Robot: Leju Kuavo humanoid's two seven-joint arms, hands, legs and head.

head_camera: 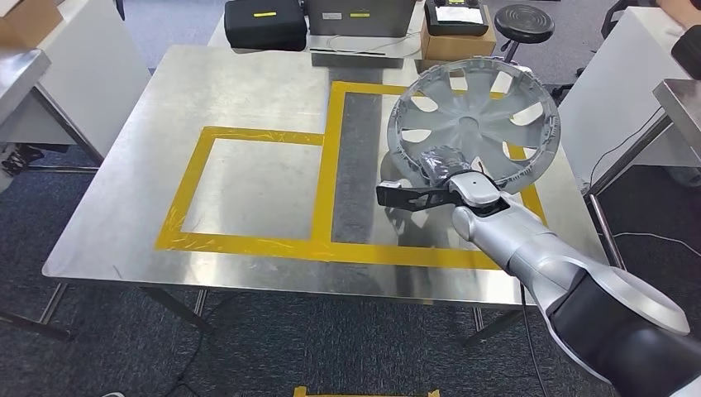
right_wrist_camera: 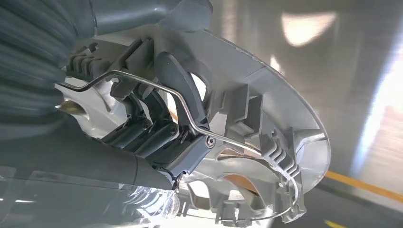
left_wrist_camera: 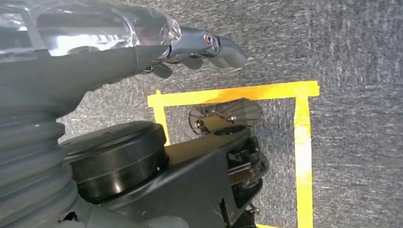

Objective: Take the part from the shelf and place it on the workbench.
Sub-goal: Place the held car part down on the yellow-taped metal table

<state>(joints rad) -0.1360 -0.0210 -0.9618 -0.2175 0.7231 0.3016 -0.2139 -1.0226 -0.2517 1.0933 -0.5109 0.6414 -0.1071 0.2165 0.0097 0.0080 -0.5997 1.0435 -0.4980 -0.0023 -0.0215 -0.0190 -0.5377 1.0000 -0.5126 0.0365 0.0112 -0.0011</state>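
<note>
Your right hand (head_camera: 441, 165) is gripping the part (head_camera: 474, 121), a silver wheel cover with spoke cutouts, down at its lower rim. In the right wrist view the dark fingers (right_wrist_camera: 178, 83) are hooking through one of the openings and wrapping the ribbed back of the part (right_wrist_camera: 266, 128), right by the thin wire ring that runs around it, so the hand is closed on it and definitely carrying it. You're holding the part tilted up on edge over the right side of the bench (head_camera: 248, 91), above the taller yellow tape rectangle (head_camera: 335, 165) and the grey strip inside it; I can't tell whether its bottom edge is touching the bench. The lower yellow tape square (head_camera: 194, 178) to the left is sitting well apart from it. Your left hand (left_wrist_camera: 199, 52) is hanging over grey carpet (left_wrist_camera: 332, 47) with yellow floor tape (left_wrist_camera: 304, 142), its fingers held out nearly straight with nothing in them. Black cases (head_camera: 264, 23) and a cardboard box (head_camera: 459, 41) are sitting just past the bench's far edge.
</note>
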